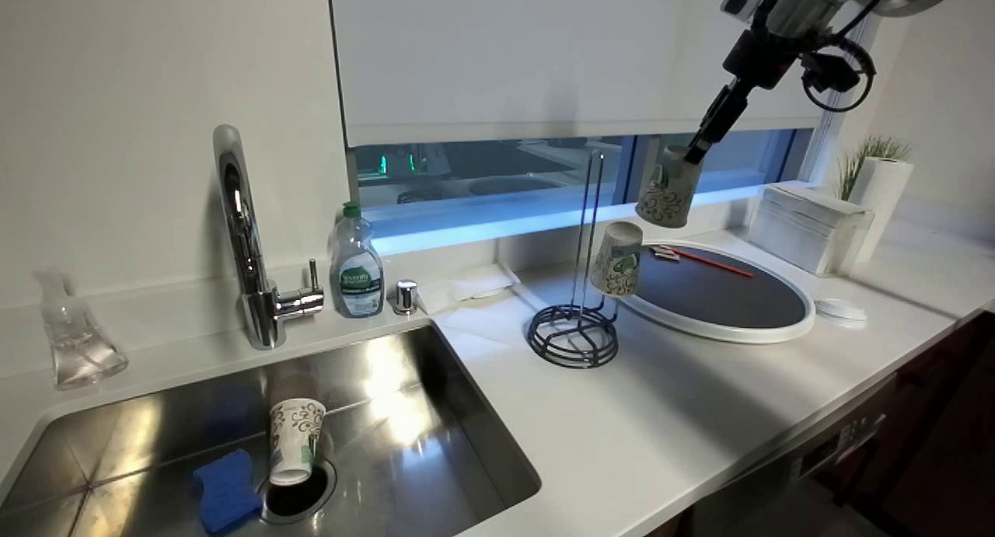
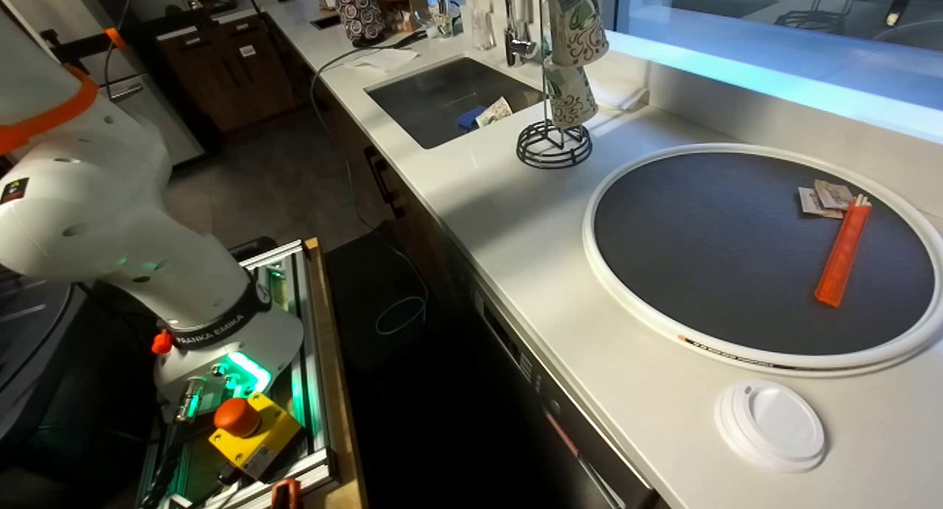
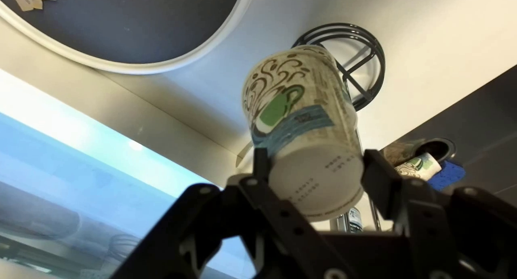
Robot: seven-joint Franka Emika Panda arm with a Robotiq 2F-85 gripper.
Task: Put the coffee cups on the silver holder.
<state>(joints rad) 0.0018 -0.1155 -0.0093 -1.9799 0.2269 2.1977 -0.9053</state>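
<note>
The gripper is clamped near the base of 1 coffee cup, hanging rim-down below.

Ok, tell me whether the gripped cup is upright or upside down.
Upside down, slightly tilted: in an exterior view the gripped cup has its wider end lowest, and the wrist view shows its base facing the gripper.

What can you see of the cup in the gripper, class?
The cup looks like paper: off-white, printed with brown swirls, a green mug and a blue band, small lettering on its pale base. The gripper pinches it near that base, tilted and upside down, in the air beside the wire stand, apart from its upright wires. Its inside is hidden.
</note>
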